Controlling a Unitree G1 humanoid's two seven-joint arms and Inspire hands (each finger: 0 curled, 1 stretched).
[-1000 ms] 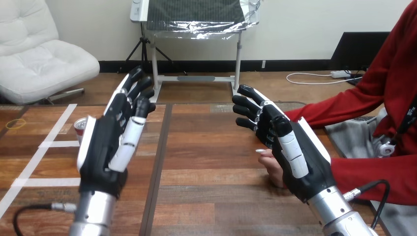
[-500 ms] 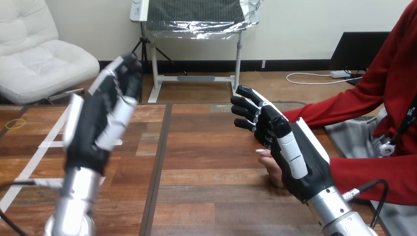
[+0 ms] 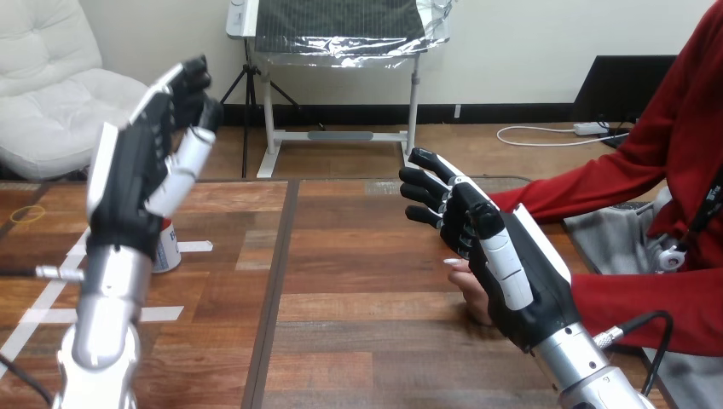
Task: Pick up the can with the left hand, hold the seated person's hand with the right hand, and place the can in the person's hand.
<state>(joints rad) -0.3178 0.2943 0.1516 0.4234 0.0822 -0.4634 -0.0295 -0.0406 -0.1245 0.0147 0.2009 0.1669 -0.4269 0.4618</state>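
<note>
The can (image 3: 167, 248) stands upright on the table's left part, mostly hidden behind my left forearm; only its lower white and red side shows. My left hand (image 3: 141, 166) is raised above and in front of it, open with curved fingers, not touching it. My right hand (image 3: 503, 260) hovers open at the table's right, fingers pointing left and away. The person's hand (image 3: 471, 285) lies on the table just behind and below my right hand, largely covered by it; I cannot tell whether the two touch.
White tape strips (image 3: 51, 285) mark the table's left part. A dark seam (image 3: 274, 281) runs front to back along the wooden table. The person's red sleeves (image 3: 648, 302) reach in from the right edge.
My left arm has swung left and upward, and the hand now stands higher. The can's lower part shows beside the forearm. My right hand and the person's hand have stayed put.
</note>
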